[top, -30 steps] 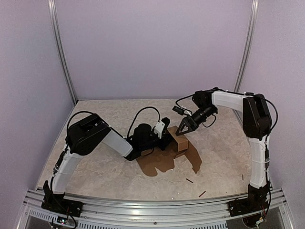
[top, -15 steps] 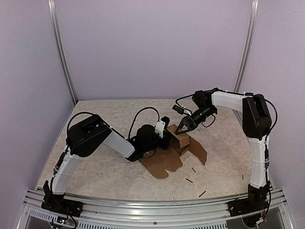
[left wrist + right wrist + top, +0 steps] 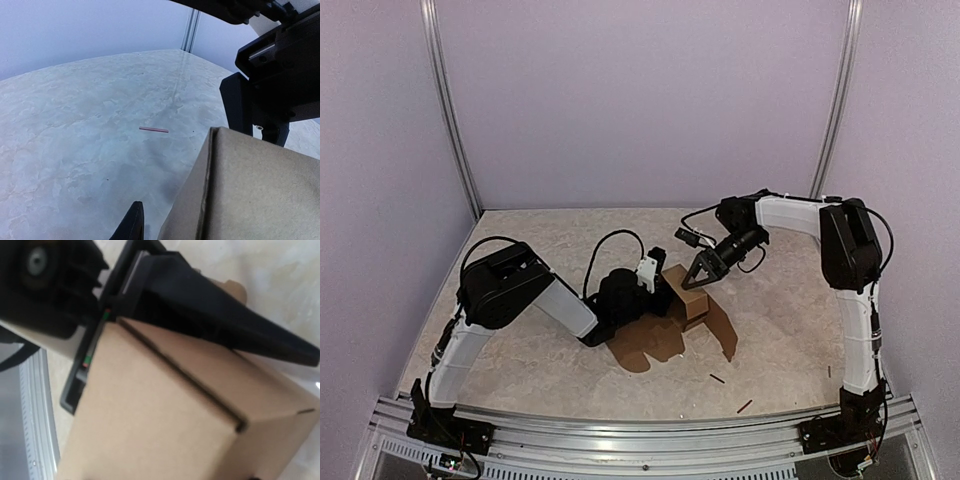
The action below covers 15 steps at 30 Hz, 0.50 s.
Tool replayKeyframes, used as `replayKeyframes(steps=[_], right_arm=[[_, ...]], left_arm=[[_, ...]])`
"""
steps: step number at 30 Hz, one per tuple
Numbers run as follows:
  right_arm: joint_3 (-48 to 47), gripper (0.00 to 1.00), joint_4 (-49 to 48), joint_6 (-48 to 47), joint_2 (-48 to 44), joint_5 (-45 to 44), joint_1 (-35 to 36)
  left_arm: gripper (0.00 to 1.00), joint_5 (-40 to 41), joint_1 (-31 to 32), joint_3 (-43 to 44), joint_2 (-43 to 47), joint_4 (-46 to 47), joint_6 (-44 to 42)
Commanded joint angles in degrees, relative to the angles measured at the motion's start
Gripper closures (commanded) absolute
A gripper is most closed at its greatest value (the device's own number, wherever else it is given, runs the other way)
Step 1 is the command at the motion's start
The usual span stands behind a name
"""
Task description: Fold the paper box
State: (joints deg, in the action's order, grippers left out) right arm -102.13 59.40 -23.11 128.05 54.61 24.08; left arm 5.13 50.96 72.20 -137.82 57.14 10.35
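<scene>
We find the paper box near the middle of the table, between the two arms. Part of it is raised into a small block, and flat flaps spread over the table on its near side.

The right gripper comes down on the box from behind with its jaws standing wide apart. In the left wrist view its two black fingers show just beyond the box's upper edge with a clear gap between them. They hold nothing, and the tips are at the rim, touching or nearly so.

The left gripper is against the box's left side. Its own camera shows only one fingertip, just beside the cardboard wall (the other finger is hidden behind that wall). In the right wrist view a long black finger of this gripper lies flat along a face of the box. We cannot tell whether it is pinching the panel or only resting on it.

A few thin sticks lie on the table: two near the front, and one off to the right.
</scene>
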Motion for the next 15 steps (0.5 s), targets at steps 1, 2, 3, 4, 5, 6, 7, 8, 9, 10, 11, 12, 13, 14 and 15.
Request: replayKeyframes(steps=[1,2,3,4,5,6,7,8,9,10,11,12,13,14,15], right_arm=[[0.72,0.27,3.33,-0.68,1.7,1.34,1.71],[0.75,0.27,3.34,-0.75,1.68,1.39,1.74],[0.72,0.27,3.36,-0.79,1.68,1.54,1.76],[0.71,0.27,3.36,-0.87,1.79,1.69,1.71],[0.66,0.27,3.43,-0.94,1.83,1.91,1.77],[0.57,0.27,3.63,-1.15,1.92,2.09,1.73],[0.32,0.27,4.02,-1.45,2.06,2.3,1.62],[0.0,0.27,4.32,-1.83,2.12,2.42,1.59],[-0.27,0.27,4.64,-2.04,2.16,2.36,1.45],[-0.6,0.27,4.87,-2.08,2.1,2.23,1.13],[-1.07,0.27,5.46,-2.36,2.16,2.11,0.64],[-1.85,0.27,6.59,-3.01,2.46,1.93,0.37],[-2.76,0.27,8.06,-3.87,2.8,1.95,-0.06],[-3.56,0.26,9.24,-4.59,3.08,2.15,-0.44],[-4.01,0.25,10.17,-5.13,3.16,2.41,-0.72]], left_arm=[[0.73,0.62,0.46,-1.03,1.28,3.75,-2.35],[0.73,0.67,0.45,-1.27,1.37,4.33,-2.55],[0.73,0.63,0.46,-1.65,1.4,5.15,-2.66],[0.73,0.6,0.46,-1.97,1.49,5.82,-2.85],[0.73,0.59,0.46,-2.24,1.54,6.39,-2.99],[0.72,0.52,0.46,-2.61,1.58,7.0,-3.16],[0.7,0.02,0.45,-2.9,1.59,7.87,-3.77],[0.68,-0.11,0.53,-3.31,1.54,8.64,-4.63],[0.66,0.09,0.58,-3.71,1.6,9.01,-5.21],[0.63,0.03,0.58,-4.21,1.8,9.19,-5.55],[0.61,0.0,0.55,-4.9,2.13,9.35,-6.05],[0.59,-0.29,0.55,-5.53,2.38,9.53,-6.68],[0.57,-0.59,0.54,-6.36,2.8,9.68,-7.22],[0.55,-0.52,0.54,-7.09,3.14,10.09,-7.68],[0.53,-0.63,0.5,-7.76,3.6,10.96,-7.85]])
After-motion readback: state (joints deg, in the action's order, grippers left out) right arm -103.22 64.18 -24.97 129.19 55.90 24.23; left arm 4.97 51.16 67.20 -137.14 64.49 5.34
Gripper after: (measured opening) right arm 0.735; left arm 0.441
